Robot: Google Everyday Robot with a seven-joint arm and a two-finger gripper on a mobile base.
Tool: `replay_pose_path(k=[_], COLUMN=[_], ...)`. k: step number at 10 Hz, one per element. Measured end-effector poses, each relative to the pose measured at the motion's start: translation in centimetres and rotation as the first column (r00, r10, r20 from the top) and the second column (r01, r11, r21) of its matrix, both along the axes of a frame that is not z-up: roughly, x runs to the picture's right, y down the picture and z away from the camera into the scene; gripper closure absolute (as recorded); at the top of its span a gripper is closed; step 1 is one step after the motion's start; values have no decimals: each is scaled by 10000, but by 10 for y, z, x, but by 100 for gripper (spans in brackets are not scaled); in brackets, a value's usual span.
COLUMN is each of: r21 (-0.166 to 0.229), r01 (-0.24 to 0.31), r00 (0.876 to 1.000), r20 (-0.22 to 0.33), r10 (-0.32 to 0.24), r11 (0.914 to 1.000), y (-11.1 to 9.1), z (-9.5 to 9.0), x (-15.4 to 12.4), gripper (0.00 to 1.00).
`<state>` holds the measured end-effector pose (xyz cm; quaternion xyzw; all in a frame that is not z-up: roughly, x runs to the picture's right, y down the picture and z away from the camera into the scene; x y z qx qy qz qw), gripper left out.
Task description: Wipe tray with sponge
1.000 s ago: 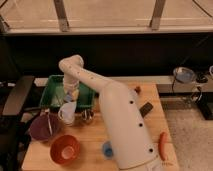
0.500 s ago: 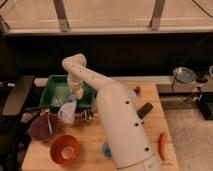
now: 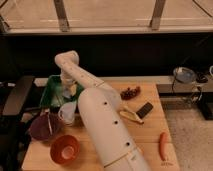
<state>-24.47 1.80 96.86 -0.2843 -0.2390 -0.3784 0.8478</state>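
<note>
Reaching far left across the one wooden table [image 3: 150, 134], the robot's hand [image 3: 67, 93] sits inside the one green tray [image 3: 50, 95], closed, apparently on the one sponge [image 3: 73, 90]. A hard sweep could shove the tray toward the far edge or clip the one white cup [image 3: 67, 113] just near of it. Nearer: one purple bowl [image 3: 42, 127], one orange bowl [image 3: 65, 149], one banana [image 3: 130, 116].

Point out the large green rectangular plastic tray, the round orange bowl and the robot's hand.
Green rectangular plastic tray [image 3: 49, 93], camera view, left sloping wall.
Round orange bowl [image 3: 65, 149], camera view, bare inside.
Hand [image 3: 68, 92], camera view, between its fingertips, over the tray.
</note>
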Motion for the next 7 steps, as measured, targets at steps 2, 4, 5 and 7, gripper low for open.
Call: replay_pose_path(k=[2, 4, 5, 7], r21=[-34, -269, -414, -563], r01=[65, 73, 61, -83], r00=[9985, 9971, 9971, 9989], r20=[550, 764, 757, 453], r10=[-63, -52, -29, 108], r11=[10000, 9996, 9991, 9984], y=[14, 35, 43, 48], z=[-15, -32, -38, -42], x=[-13, -11, -6, 18], gripper=[100, 100, 100, 100])
